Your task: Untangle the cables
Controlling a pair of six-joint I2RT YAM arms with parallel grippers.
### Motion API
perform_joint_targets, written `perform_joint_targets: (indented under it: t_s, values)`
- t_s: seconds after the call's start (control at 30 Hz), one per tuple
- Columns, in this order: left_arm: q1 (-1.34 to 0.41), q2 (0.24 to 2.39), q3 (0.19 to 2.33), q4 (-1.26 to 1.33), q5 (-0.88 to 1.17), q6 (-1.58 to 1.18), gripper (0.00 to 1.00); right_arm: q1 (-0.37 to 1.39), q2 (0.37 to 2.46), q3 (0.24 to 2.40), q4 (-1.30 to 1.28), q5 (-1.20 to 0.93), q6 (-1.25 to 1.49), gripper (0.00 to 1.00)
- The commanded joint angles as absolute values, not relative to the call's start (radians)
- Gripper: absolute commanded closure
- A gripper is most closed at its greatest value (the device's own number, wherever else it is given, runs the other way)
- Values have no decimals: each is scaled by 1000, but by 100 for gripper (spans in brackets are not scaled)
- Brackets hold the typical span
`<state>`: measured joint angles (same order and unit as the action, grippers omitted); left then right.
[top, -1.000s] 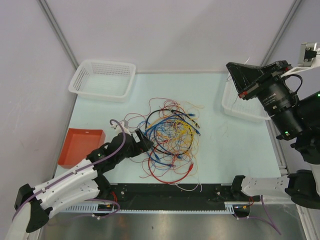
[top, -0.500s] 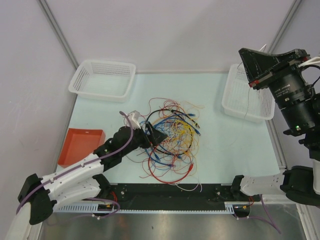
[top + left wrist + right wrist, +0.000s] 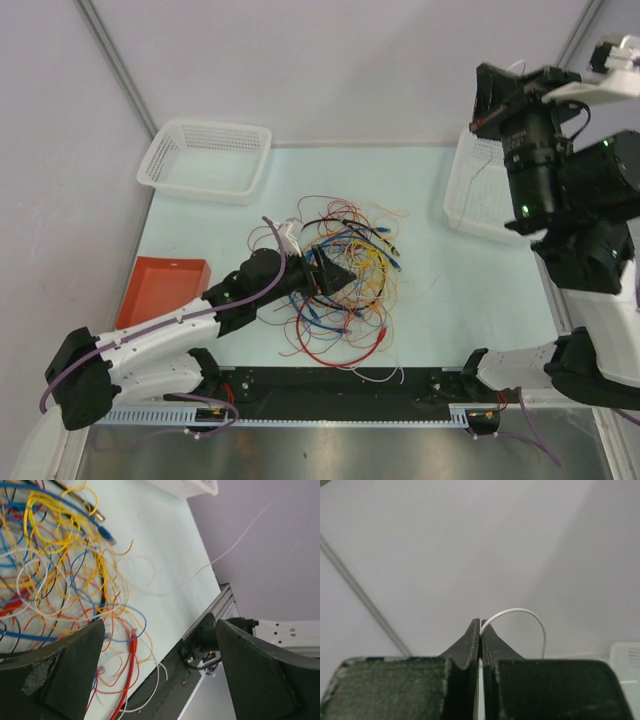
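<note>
Over the last second the left arm has pushed forward from the heap's left edge until its left claw point(image 3: 326, 272) hangs over the middle of the tangle. Meanwhile the right arm has swung up and back, so that it now stands high over the white mesh plastic basket point(image 3: 462, 190) at the table's right side.

The tangle of thin red, blue, yellow, orange and black cables point(image 3: 350, 300) lies in a loose heap at the centre of the pale green table point(image 3: 450, 290), nearer the left arm than the right.

The left claw is released, its two dark fingers spread wide with nothing between them. In the left wrist view, yellow and blue loops lie directly under and ahead of it.

The right claw point(image 3: 480, 625) is clenched tight on a thin white wire point(image 3: 520, 611), which curls out from between the pressed fingertips.

That wire is the line that matters. It runs from the heap's right side across the bare table and climbs towards the far right, up to the raised right claw point(image 3: 220, 555).

Any further pull would probably go along that axis, away from the heap. The left claw, on the opposite side and much closer, seems best placed to pin or lift the remaining loops.
</note>
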<state>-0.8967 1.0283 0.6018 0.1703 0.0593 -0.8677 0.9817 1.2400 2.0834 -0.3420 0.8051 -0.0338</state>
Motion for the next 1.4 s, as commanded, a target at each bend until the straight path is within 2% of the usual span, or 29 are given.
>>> perform_joint_targets:
  t_s: [0.0,0.13,0.27,0.33,0.37,0.43,0.5,0.6,0.73,0.97,1.1,1.3,1.37]
  values:
    - [-916,994,549,184,74,-900,3,818,1377,2282,-245,766,-31,100]
    - [-934,922,500,167,51,-911,3,657,1520,2459,-278,704,66,100]
    - [-945,870,431,167,34,-939,3,481,1557,2461,-198,638,200,100]
    - [-948,864,413,167,35,-949,3,308,1539,2416,-174,551,444,100]
    - [-948,864,402,167,38,-953,3,260,1507,2372,-132,460,518,100]
    - [-953,868,396,166,44,-957,3,168,1482,2289,-10,424,647,100]
    - [-956,879,391,170,49,-957,3,103,1527,2347,-9,396,757,100]
    - [-957,905,399,176,60,-951,3,-44,1616,2543,-90,310,892,100]
    - [-962,945,423,176,69,-940,3,-234,1609,2511,-69,168,1219,100]
    - [-986,991,443,179,63,-948,3,-351,1618,2479,-46,176,1333,100]
    - [-991,996,449,172,51,-948,3,-370,1641,2473,-29,51,1370,100]
    - [-991,991,546,126,3,-852,3,-244,1566,2353,-102,-154,1238,100]
    - [-991,986,616,100,-57,-786,2,-129,1557,2345,-174,-184,1160,100]
